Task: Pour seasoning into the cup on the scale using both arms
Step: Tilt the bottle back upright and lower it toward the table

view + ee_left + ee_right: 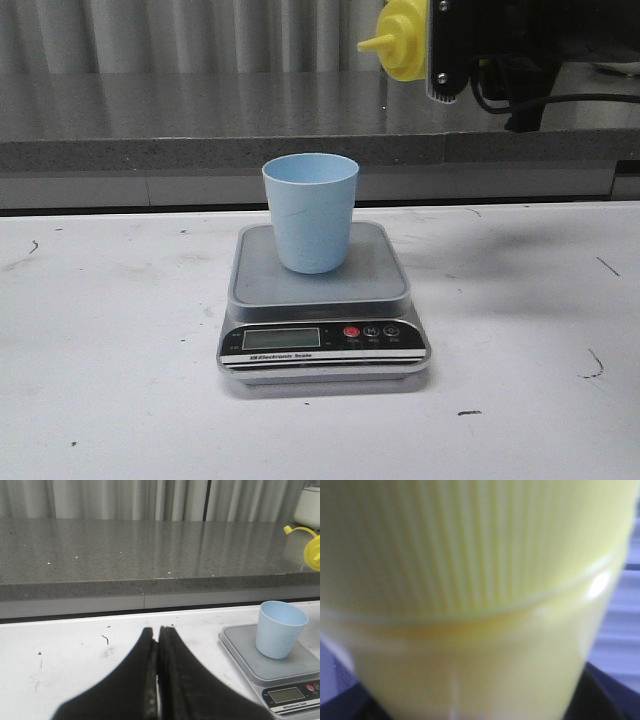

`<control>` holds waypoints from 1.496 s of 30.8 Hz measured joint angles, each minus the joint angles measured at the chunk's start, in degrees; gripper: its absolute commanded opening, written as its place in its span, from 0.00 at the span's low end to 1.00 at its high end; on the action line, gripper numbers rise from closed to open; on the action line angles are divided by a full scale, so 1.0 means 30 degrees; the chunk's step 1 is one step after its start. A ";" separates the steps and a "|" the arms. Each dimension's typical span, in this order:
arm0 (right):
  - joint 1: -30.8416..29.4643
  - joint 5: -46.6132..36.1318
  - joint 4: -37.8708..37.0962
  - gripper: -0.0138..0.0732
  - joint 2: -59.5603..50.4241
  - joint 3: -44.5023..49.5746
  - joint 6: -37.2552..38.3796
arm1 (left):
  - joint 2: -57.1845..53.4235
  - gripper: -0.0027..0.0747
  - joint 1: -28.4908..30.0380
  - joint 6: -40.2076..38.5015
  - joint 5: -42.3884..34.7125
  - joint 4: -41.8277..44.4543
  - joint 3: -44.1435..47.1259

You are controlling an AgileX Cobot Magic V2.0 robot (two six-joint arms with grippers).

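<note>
Nearest the viewer in the front view lies a white surface [110,400], scuffed with small dark marks. On it, close to the back edge and roughly centred, sits the scale [322,345]: a flat silver body with a black front panel, a blank-looking display and a red button. Its display faces the viewer, presumably so the weight can be read while pouring.

Standing upright on the scale's grey platform is the cup [311,211], a small light blue tumbler with its mouth open to the top. It rests near the middle of the platform, which would let the scale weigh it fairly and gives a clear target from above. Nothing can be seen inside it from this angle.

Off to the robot's left, the left tool [158,645] hangs high over the bare surface, its two black fingers pressed together with nothing between them. It is well apart from the scale and appears to be idle.

Farther back and high up, to the right of the cup, the right tool [452,50] grips the seasoning bottle [405,40]. Only the yellow cap end shows, tipped sideways with the nozzle pointing left, toward the cup. The right wrist view is filled with the blurred yellow bottle [470,605], confirming a tight hold. The nozzle is not yet over the cup, so pouring seems still ahead.

Behind everything runs a grey stone counter [200,120] and pale curtains [200,35].
</note>
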 measured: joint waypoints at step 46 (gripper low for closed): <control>0.1478 0.3122 0.5637 0.22 -0.1887 0.4527 2.7548 | 0.0000 0.01 0.0000 0.0000 0.0000 0.0000 0.0000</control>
